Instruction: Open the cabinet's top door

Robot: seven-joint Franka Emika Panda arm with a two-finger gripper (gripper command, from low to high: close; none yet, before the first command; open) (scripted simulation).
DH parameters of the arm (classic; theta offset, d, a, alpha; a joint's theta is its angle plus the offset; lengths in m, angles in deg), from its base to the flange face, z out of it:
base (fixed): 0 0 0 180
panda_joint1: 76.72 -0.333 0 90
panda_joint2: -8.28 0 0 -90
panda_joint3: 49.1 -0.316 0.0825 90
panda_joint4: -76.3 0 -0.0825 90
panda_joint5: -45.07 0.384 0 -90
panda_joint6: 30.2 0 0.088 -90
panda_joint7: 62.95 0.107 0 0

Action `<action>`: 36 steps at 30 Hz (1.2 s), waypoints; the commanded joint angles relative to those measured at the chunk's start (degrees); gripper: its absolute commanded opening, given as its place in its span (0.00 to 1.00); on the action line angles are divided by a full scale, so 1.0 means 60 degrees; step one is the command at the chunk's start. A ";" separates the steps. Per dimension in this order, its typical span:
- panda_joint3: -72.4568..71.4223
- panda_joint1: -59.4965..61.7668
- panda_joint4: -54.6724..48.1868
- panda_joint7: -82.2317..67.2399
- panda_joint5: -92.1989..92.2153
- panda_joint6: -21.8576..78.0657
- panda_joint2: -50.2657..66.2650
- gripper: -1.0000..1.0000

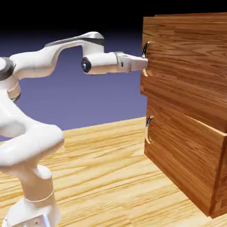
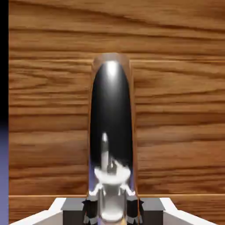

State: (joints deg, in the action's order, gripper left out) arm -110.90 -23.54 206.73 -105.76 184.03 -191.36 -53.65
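Arm: the white arm (image 1: 34, 145) rises from the exterior view's lower left, bends back at the left edge, then reaches over to the right at the height of the top door (image 1: 181, 66).
Wrist: roughly level, its end pointing at the front of the cabinet (image 1: 186, 111).
Gripper: the gripper (image 1: 145, 64) is clenched on the upper handle (image 1: 145, 49), one fingertip on each side of the curved metal; in the hand view the fingertips sit at the bottom edge, with the handle rising between them.
Upper handle: upright, near the top door's edge that faces the open backdrop (image 1: 106, 99); its top end shows above the gripper and its bottom end below.
Cabinet: reddish-brown wood, standing on the pale wooden table (image 1: 102, 177) at the exterior view's right.
Top door: the upper front panel, directly above the lower door (image 1: 179, 155).
Lower door: has its own curved lower handle (image 1: 148, 129), upright, apart from the gripper.
Cabinet's inside: hidden.
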 commanded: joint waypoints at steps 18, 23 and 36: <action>0.5858 -0.5155 0.5166 0.0081 -0.4199 0.4140 -0.2203 0.00; 0.7588 -0.5594 0.5878 0.0350 -0.5948 0.5249 -0.2937 0.00; 1.2088 -0.5519 0.6194 0.0568 -1.0286 0.8278 -0.3514 0.00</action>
State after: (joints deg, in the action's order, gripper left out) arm -38.36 -56.65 243.90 -102.36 122.32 -141.63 -74.74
